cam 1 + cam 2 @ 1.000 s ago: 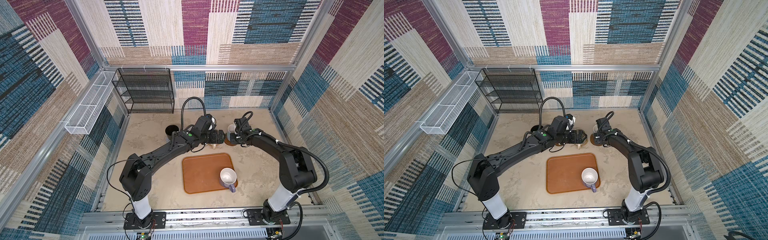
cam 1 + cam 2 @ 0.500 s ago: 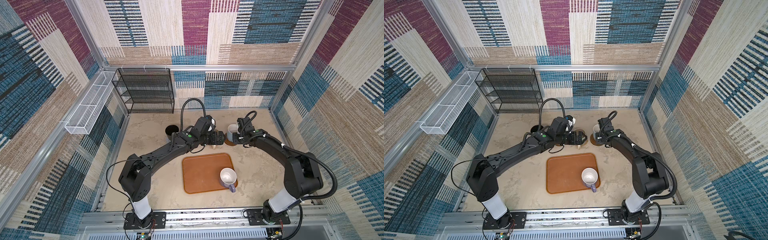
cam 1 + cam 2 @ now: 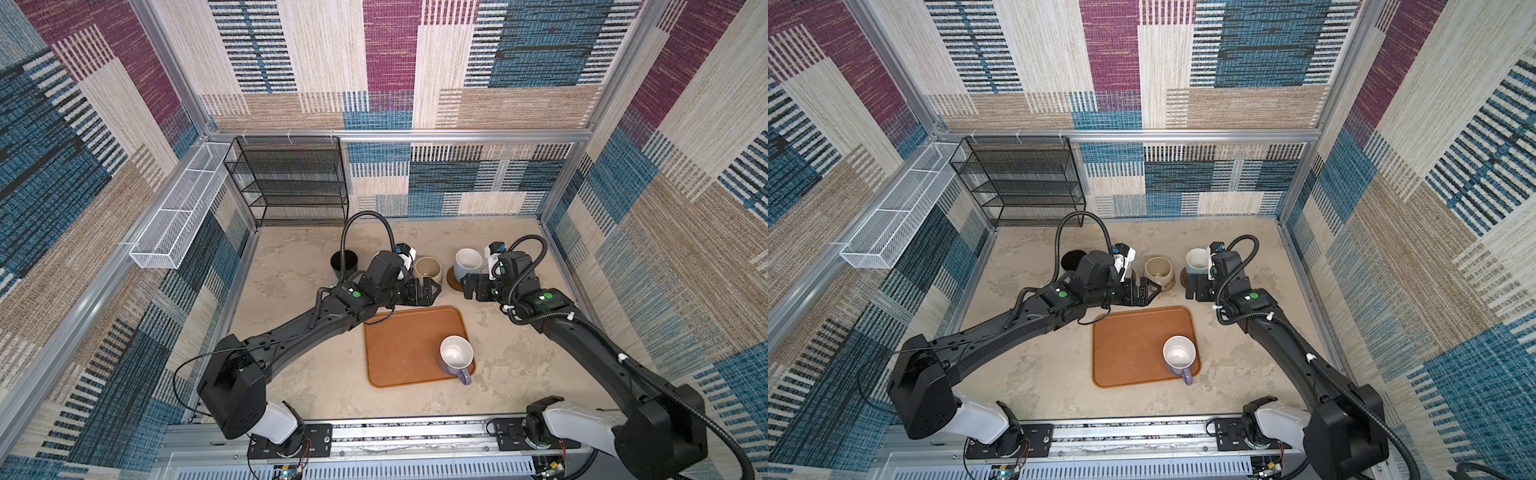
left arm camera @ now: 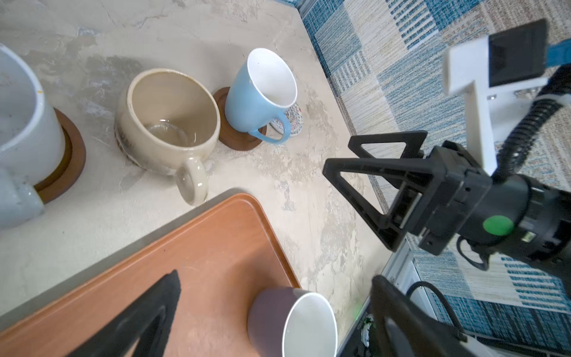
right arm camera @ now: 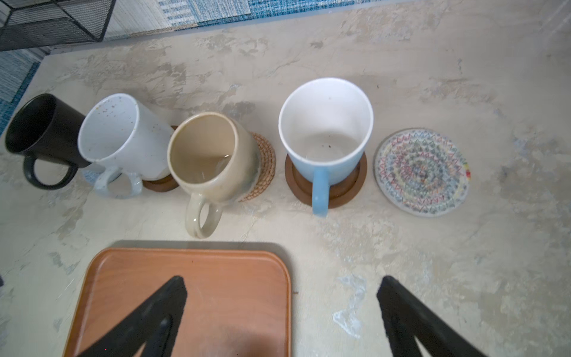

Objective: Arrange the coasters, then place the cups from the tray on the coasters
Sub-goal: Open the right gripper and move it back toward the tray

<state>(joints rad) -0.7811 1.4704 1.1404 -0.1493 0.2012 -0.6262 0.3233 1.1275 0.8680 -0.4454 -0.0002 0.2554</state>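
Glossy lavender mug (image 3: 456,356), smooth tray (image 3: 399,345) (rounded corners)

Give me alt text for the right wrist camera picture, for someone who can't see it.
A black mug, white mug, beige mug and light blue mug stand in a row, with a bare patterned coaster beside the light blue one. Nearer the camera lie the orange-brown tray and the open right gripper.

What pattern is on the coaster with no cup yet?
The empty coaster is pale with multicoloured zigzag rings; right wrist view shows it best.
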